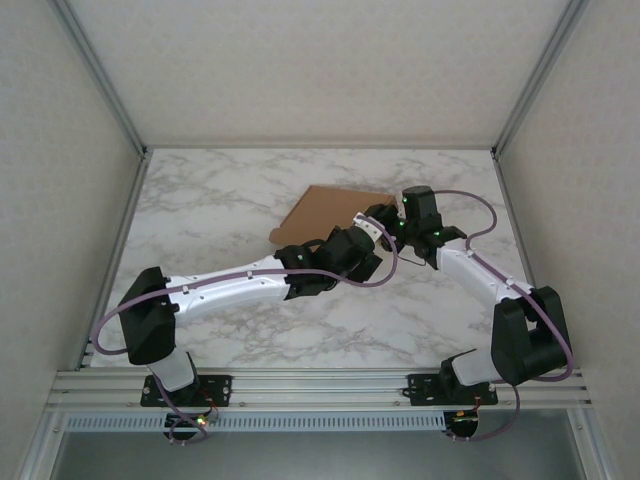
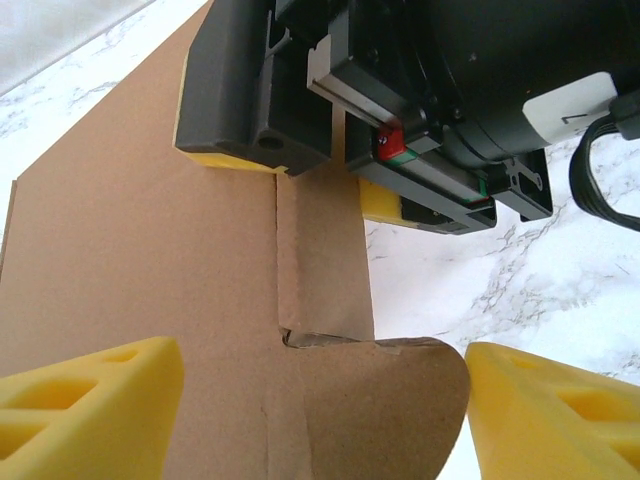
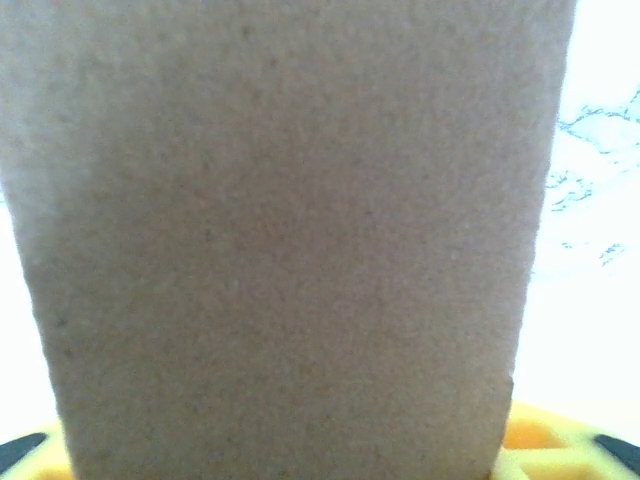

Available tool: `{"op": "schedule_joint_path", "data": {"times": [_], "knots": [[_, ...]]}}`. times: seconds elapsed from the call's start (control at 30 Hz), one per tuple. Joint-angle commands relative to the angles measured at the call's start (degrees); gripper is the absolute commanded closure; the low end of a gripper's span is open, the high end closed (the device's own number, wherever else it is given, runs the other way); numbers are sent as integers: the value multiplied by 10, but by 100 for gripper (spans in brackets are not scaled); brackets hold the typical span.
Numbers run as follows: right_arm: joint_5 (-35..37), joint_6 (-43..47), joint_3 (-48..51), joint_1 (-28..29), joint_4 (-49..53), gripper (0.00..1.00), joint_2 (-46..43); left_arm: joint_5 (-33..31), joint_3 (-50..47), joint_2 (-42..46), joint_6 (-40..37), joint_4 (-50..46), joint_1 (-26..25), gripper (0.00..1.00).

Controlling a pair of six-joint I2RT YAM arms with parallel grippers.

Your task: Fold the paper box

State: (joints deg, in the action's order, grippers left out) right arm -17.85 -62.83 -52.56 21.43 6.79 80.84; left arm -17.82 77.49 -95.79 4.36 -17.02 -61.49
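The left gripper (image 2: 325,375) hangs wide open over the paper box (image 1: 328,208), near the centre of the table (image 1: 220,200). The right gripper (image 2: 305,185) sits at 1 flap (image 2: 320,270), grip impossible to tell; closing off-crease could crumple it or skid the sheet

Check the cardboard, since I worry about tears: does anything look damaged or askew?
No clear damage. The paper box lies skewed to the table edges, and the cut beside its rounded tab looks slightly ragged, perhaps only the die-cut slit.
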Motion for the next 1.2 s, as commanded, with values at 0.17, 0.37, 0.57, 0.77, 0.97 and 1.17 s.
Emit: {"op": "schedule_joint_path", "data": {"times": [0.17, 0.37, 0.57, 0.77, 0.97, 1.17], "knots": [[9, 3, -22, 4, 18, 55, -13, -21, -14, 9, 1, -20, 22, 32], [12, 6, -35, 3, 28, 55, -13, -7, -42, 15, 6, -9, 32, 35], [15, 10, -47, 3, 36, 55, -9, 1, -65, 35, 16, 2, 46, 35], [16, 17, -52, 2, 41, 55, -6, -6, -87, 68, 15, 9, 61, 39], [12, 17, -59, 2, 43, 55, -3, -8, -103, 83, 6, 14, 62, 41], [18, 22, -63, 0, 50, 55, -1, -21, -116, 98, -1, 20, 65, 51]]}}
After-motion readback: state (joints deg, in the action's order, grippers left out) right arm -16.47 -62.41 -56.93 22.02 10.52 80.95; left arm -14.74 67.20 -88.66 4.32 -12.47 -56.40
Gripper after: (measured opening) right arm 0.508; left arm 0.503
